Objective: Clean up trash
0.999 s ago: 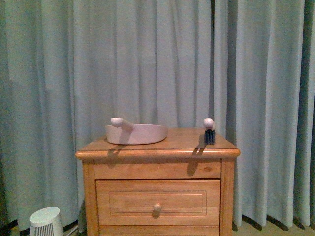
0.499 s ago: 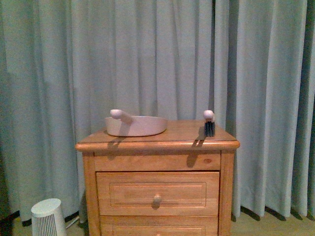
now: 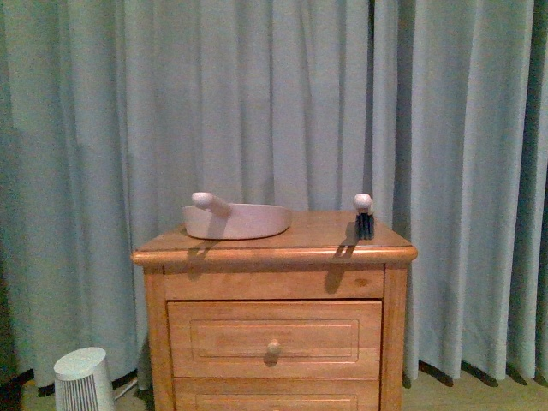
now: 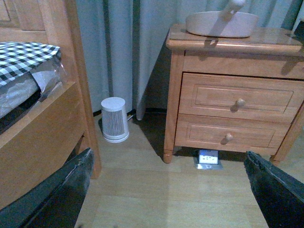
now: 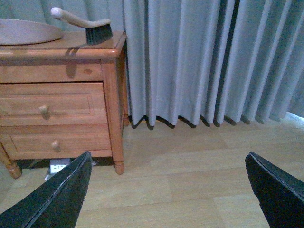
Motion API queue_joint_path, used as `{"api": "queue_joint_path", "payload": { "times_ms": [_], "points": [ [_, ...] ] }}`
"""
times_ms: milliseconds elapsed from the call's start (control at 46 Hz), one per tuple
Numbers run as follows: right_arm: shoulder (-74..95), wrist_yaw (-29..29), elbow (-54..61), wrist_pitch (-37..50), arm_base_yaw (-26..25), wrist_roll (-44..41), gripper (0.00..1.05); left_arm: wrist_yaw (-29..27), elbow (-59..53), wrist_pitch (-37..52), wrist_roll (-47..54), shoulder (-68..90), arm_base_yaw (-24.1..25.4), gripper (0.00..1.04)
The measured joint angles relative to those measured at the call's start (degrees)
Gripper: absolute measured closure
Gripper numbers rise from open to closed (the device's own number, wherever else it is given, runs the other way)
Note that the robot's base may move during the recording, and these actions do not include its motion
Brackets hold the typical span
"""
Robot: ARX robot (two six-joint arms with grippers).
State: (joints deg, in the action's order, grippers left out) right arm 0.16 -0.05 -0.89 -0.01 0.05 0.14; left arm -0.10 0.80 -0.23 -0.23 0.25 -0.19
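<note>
Trash: not visible in any view, so its place cannot be told; the inside of the dustpan is hidden by its wall.

Dustpan [image 3: 240, 223]: pale pinkish, sits on the left half of the nightstand [image 3: 317, 238] top, with its handle angled up and to the left. Brush [image 3: 364, 218]: white handle, dark bristles, at the right front of the top and well apart from the dustpan. In the right wrist view it lies tilted, bristles down on the wood near the edge and handle raised toward the dustpan.

The nightstand is light wood with a rounded front edge. It has two drawers [image 4: 237, 97], each with a round knob. A small white and blue object [image 4: 208, 158] lies on the floor under it.

Room: grey-blue pleated curtain [image 3: 257, 103] runs behind and to both sides, down to the floor. The floor [image 5: 190, 175] is pale wood planks. A small white ribbed appliance [image 3: 81, 381] stands on the floor left of the nightstand, by the curtain. Further left is a wooden bed frame [image 4: 42, 133] with black-and-white checked bedding [image 4: 23, 52].

Left gripper [image 4: 167, 156]: dark fingers spread wide, nothing between them, low over the floor facing the nightstand. Right gripper [image 5: 167, 156]: also spread wide and holding nothing, over bare floor right of the nightstand.
</note>
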Motion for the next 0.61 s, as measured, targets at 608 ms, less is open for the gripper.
{"api": "queue_joint_path", "payload": {
  "times_ms": [608],
  "points": [
    [0.0,0.0,0.0,0.0,0.0,0.0,0.07,0.0,0.0,0.0,0.0,0.0,0.0,0.08]
  ]
}}
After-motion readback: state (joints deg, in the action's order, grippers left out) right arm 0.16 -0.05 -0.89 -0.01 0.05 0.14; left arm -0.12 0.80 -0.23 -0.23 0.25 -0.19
